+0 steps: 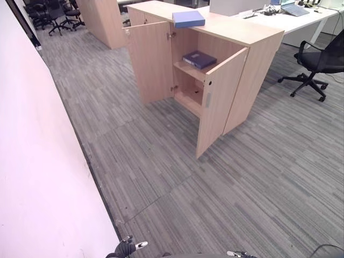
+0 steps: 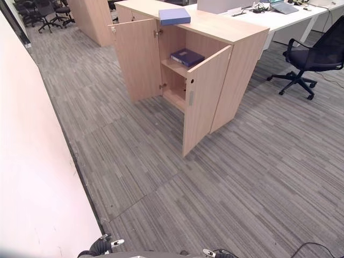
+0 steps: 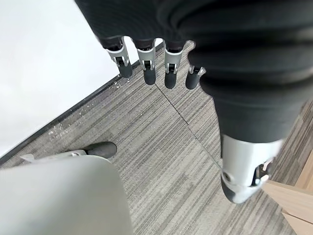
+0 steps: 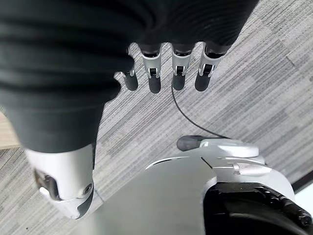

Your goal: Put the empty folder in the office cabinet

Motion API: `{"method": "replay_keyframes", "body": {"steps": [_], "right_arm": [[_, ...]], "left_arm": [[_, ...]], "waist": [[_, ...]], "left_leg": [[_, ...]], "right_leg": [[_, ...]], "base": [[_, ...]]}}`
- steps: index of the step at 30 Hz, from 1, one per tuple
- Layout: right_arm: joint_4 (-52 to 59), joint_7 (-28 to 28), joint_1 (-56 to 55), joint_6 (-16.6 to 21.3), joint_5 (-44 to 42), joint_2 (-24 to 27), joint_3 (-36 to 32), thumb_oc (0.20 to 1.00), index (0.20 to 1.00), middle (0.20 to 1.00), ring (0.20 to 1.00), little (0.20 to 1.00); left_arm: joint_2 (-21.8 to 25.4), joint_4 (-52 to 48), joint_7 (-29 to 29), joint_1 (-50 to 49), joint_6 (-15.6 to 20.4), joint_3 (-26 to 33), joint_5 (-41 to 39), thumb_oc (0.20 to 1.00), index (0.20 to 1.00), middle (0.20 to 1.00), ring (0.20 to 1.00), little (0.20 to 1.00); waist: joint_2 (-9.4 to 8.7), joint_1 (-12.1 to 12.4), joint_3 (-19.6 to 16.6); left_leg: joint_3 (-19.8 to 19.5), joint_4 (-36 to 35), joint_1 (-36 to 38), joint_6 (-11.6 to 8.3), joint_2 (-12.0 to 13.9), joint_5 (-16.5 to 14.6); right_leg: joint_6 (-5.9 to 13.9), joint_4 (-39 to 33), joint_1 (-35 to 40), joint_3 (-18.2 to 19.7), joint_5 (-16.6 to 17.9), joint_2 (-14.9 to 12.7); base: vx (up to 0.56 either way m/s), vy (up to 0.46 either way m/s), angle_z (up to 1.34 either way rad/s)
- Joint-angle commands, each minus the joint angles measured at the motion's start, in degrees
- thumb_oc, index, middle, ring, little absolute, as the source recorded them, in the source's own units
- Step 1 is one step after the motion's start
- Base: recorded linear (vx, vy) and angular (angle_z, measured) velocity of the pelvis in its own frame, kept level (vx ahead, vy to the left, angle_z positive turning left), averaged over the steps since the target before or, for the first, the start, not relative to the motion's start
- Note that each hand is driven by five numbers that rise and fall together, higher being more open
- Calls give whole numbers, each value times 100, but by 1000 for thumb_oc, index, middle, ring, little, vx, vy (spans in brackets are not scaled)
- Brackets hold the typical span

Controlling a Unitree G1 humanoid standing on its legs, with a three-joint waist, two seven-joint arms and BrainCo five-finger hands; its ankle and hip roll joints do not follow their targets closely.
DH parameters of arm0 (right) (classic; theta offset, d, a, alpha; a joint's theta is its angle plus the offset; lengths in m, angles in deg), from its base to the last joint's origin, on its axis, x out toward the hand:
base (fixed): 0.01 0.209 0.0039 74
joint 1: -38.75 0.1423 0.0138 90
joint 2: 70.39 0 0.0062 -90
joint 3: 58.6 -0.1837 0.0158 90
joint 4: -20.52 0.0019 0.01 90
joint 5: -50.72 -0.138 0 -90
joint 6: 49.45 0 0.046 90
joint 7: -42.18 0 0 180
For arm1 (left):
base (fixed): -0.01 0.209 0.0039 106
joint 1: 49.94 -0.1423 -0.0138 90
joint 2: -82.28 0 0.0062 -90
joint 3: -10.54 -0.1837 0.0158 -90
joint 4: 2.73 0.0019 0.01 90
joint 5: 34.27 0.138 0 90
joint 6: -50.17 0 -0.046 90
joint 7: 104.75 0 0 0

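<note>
Left hand cut by the bottom edge of the left eye view; only part of cover and a fingertip visible. Right hand likewise clipped to a sliver at the same edge. Far ahead of both hands, cabinet lower compartment is largely screened by its right door; contents there cannot be told. Dark blue folder on the shelf: empty or full, cannot tell. Office chair cut by the right edge.
</note>
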Motion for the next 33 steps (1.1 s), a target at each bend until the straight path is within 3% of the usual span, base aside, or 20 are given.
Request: {"method": "replay_keyframes", "body": {"steps": [1, 21, 33], "right_arm": [[-441, -22, 202, 16, -38, 96, 80, 1000, 1000, 1000, 1000, 1000], [-470, -53, 185, -4, 44, 126, 87, 1000, 1000, 1000, 1000, 1000], [-436, 36, 211, 37, 3, 126, 95, 1000, 1000, 1000, 1000, 1000]], "left_arm": [[-65, 255, -36, 225, 58, 116, -226, 1000, 1000, 1000, 1000, 1000], [-72, 293, -150, 203, 21, 166, -326, 1000, 1000, 1000, 1000, 1000], [26, 160, 158, 268, 118, 58, 41, 1000, 1000, 1000, 1000, 1000]], "waist": [[-94, -61, -69], [-73, -67, -87], [-104, -24, -67]], "left_leg": [[392, 15, 58, -90, -190, -510], [379, 15, 78, -107, -177, -508], [346, 15, 61, -121, -170, -499]], "right_leg": [[518, 27, -33, -275, -278, -166], [512, 27, -7, -283, -286, -168], [513, 27, 0, -335, -292, -176]], "base": [[0, 0, 0], [0, 0, 0], [0, 0, 0]]}}
